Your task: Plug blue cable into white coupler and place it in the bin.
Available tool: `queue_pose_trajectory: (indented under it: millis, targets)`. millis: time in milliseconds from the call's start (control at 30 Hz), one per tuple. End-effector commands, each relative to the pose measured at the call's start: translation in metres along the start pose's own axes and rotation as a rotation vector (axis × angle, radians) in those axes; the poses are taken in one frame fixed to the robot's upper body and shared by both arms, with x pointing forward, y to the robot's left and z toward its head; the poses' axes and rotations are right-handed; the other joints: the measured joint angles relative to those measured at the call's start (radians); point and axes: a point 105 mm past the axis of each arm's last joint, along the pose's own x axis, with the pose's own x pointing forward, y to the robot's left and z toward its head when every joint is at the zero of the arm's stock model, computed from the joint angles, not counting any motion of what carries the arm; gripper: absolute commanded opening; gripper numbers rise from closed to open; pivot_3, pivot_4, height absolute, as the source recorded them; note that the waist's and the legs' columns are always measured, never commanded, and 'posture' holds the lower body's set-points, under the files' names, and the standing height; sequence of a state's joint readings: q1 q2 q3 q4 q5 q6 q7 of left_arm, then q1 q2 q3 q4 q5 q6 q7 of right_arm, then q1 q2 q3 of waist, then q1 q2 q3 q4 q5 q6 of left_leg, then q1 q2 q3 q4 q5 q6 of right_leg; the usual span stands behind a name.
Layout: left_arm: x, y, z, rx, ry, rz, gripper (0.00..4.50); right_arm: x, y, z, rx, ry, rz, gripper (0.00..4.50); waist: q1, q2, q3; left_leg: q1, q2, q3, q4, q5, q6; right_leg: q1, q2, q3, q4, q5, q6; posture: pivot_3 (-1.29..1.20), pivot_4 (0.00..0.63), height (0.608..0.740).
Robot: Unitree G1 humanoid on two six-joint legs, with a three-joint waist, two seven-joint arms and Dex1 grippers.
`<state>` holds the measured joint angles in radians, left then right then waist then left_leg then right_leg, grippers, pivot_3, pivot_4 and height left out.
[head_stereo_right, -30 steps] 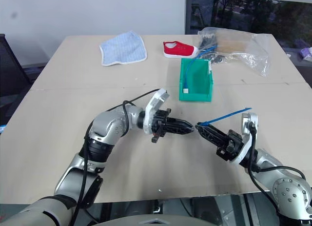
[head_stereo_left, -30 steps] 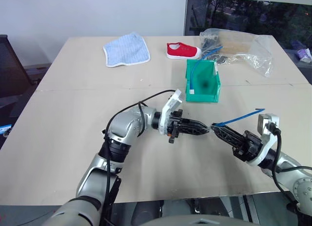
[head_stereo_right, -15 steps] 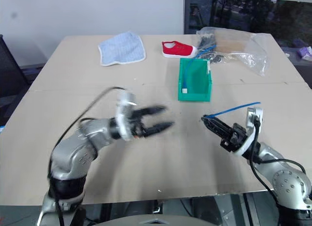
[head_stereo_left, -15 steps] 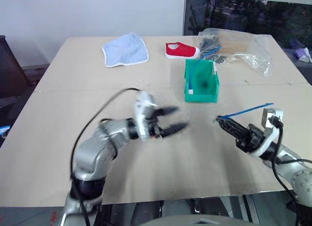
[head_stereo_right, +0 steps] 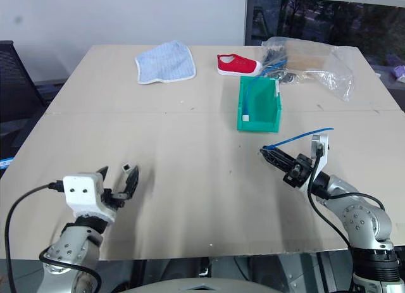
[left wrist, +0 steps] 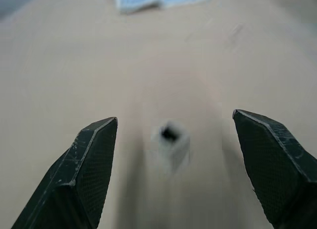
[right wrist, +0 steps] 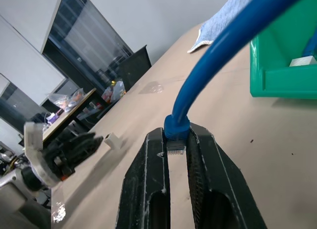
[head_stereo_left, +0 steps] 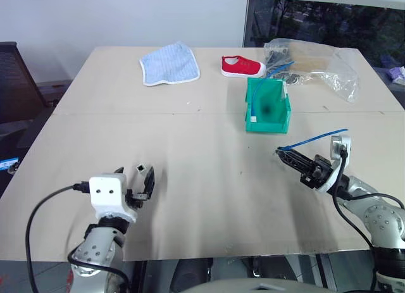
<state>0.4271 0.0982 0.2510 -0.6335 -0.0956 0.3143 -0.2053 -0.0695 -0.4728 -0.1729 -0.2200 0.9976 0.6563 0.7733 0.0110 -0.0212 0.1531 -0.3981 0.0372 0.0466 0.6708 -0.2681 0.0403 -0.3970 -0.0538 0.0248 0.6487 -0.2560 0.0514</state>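
- Two pincers over one tan table (head_stereo_left: 209, 198), well apart from each other.
- Left gripper (head_stereo_left: 135, 185) low at the near left of the table, fingers (left wrist: 86, 169) spread wide, holding nothing.
- Just beyond its fingertips, level with the gap between them: the white coupler (head_stereo_left: 140, 169), a tiny cube with a dark socket hole (blurred in the left wrist view (left wrist: 172, 142), so impossible to tell whether resting on the table or just above it, or touching a finger).
- Right gripper (head_stereo_left: 283, 154) at the near right, pointing toward the table's middle, fingers (right wrist: 148, 189) pressed together on the plug end of the blue cable (head_stereo_left: 314, 139).
- From that pinch, cable arcing up and back over the right wrist (clear plug (right wrist: 176, 148) seated between the two black fingers).
- Beyond the right gripper and slightly to its left, apart from it: the bin (head_stereo_left: 268, 107), teal-green, upright on the table, with another white coupler at its front corner, on the end of another blue cable leaning inside.
- Farther off past the bin: a red shoe (head_stereo_left: 242, 66) and a clear crinkled bag (head_stereo_left: 323, 64) with contents too jumbled to name.
- Far beyond the left gripper, near the back edge: a light blue cloth (head_stereo_left: 169, 63), lying flat.
- Coupler and held cable plug well apart, not joined; neither one in the bin.
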Motion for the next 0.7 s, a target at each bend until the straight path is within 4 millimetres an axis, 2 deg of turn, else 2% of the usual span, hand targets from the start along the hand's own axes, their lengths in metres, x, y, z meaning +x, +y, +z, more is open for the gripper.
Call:
queue_pose_trajectory:
  millis: [33,233,400,500,633,700]
  targets:
    - [0.004,-0.004,-0.003,0.015,-0.019,0.017,3.81,0.001,0.006,0.008,-0.045,-0.02,0.034,0.0,0.0,0.0,0.0,0.0,0.0,0.0,0.0,0.0,0.0,0.0,0.0,0.0,0.0,0.0,0.0,0.0,0.15,0.74]
    - [0.02,-0.003,-0.016,0.006,-0.011,0.038,3.81,0.003,0.007,0.01,-0.067,-0.018,0.019,0.0,0.0,0.0,0.0,0.0,0.001,-0.001,-0.001,0.0,0.0,0.0,0.001,-0.002,0.0,0.0,0.0,0.0,0.15,0.74]
    - [0.03,-0.007,-0.014,0.005,-0.027,0.024,3.81,0.003,0.009,0.009,-0.075,-0.019,0.003,0.0,0.0,0.0,0.0,0.0,0.001,-0.001,-0.001,0.0,0.0,0.0,0.0,-0.002,0.0,0.0,0.0,0.0,0.15,0.74]
    - [0.033,-0.008,-0.009,0.009,-0.038,0.02,3.17,0.004,0.012,0.006,-0.078,-0.012,-0.001,0.0,0.002,0.0,0.0,0.0,0.001,-0.001,-0.001,0.0,0.0,0.0,0.0,-0.002,0.0,0.0,0.0,0.0,0.15,0.74]
    - [0.035,-0.011,-0.006,0.005,-0.041,0.019,1.12,0.005,0.013,0.006,-0.082,-0.011,-0.008,0.0,-0.001,0.0,0.0,0.0,0.001,-0.001,-0.001,0.0,0.0,0.0,0.0,-0.002,0.0,0.002,0.003,0.0,0.15,0.74]
    - [0.039,-0.013,-0.002,0.008,-0.045,0.017,0.32,0.005,0.012,0.007,-0.09,-0.008,-0.015,0.0,-0.001,0.0,0.0,-0.001,0.001,-0.001,-0.001,0.0,0.0,0.0,0.0,-0.002,-0.001,0.002,0.003,0.0,0.15,0.74]
